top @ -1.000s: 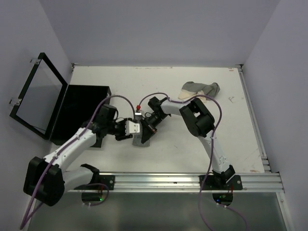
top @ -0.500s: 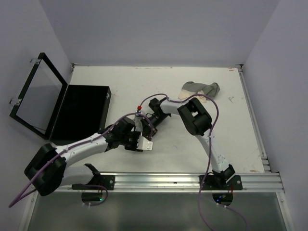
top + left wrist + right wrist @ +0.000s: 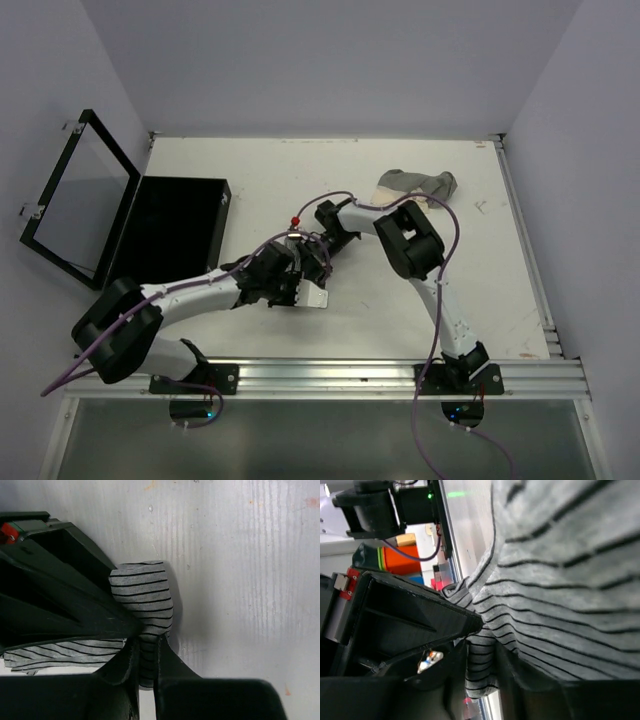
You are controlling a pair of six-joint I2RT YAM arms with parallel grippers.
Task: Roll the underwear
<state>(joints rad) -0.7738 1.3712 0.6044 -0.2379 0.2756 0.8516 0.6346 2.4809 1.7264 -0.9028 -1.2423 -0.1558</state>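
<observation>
A heather grey underwear with thin black stripes (image 3: pixel 142 597) is bunched between my two grippers near the table's middle. My left gripper (image 3: pixel 148 644) is shut on a fold of it, and its fingers (image 3: pixel 170 662) pinch the cloth close to the table. My right gripper (image 3: pixel 482 655) is opening on the same garment (image 3: pixel 560 585), right against the left gripper (image 3: pixel 297 272). In the top view the right gripper (image 3: pixel 315 252) comes in from the far side and both grippers hide most of the cloth. More underwear, grey and cream (image 3: pixel 415 185), lies in a small heap at the back right.
A flat black box (image 3: pixel 170 235) stands at the left with its hinged lid (image 3: pixel 75 195) open and leaning outward. Both arms' cables loop over the middle. A metal rail (image 3: pixel 400 375) runs along the near edge.
My left arm has swung right and closed in under the right gripper. The striped underwear, earlier lying partly flat on the table, is now gathered up between the two grippers.
</observation>
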